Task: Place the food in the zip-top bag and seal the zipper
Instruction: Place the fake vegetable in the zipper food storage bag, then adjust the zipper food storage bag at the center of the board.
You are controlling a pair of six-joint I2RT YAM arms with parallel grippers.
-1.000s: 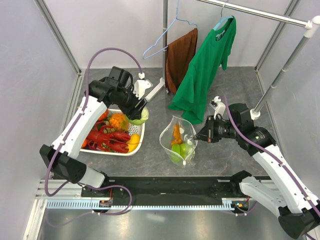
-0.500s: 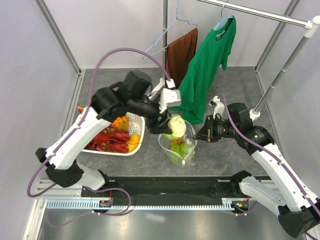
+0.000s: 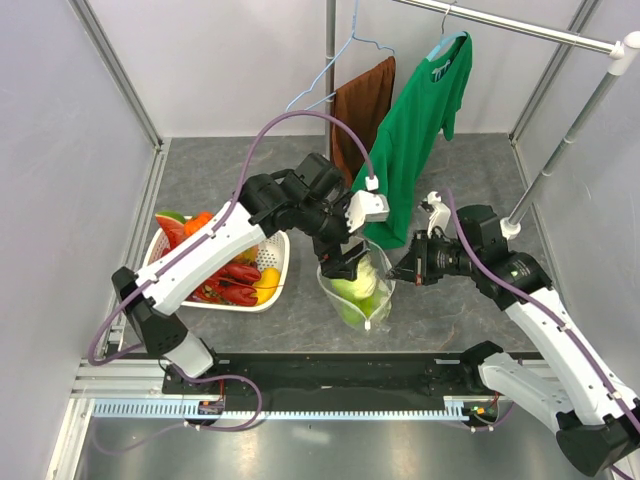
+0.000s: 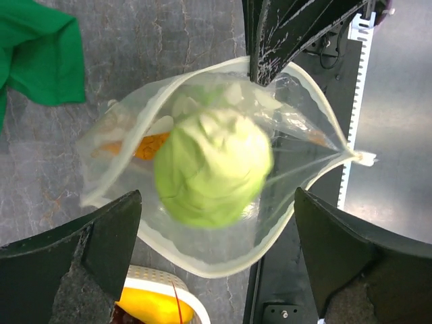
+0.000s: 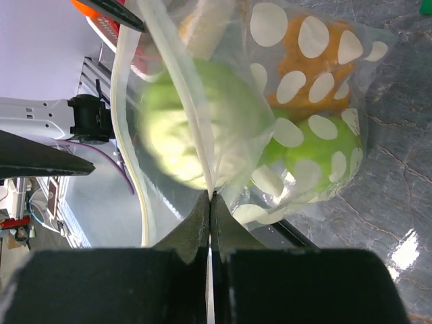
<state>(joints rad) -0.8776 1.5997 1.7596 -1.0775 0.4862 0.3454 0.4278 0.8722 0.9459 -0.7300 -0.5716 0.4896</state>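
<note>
**Above the bag's mouth: cabbage between spread fingers**

Top view: the left gripper (image 3: 347,263) hangs over the open zip-top bag (image 3: 372,312). The bag stands on the grey table (image 3: 470,170), just beside the white basket (image 3: 283,268). A pale green cabbage (image 3: 362,281) sits in the bag's mouth. The right gripper (image 3: 404,270) meets the bag's right edge. Red lobsters (image 3: 225,285) and a watermelon slice (image 3: 170,222) lie in the basket.

Left wrist view: both fingers (image 4: 101,250) are spread wide and touch nothing. The blurred cabbage lies between them, inside the whitish zipper (image 4: 202,273) rim and beside an orange piece (image 4: 145,145).

Right wrist view: the fingers are clenched flat on the bag's polka-dotted edge. The cabbage, a green fruit (image 5: 317,152) and the orange piece show through the plastic.
</note>
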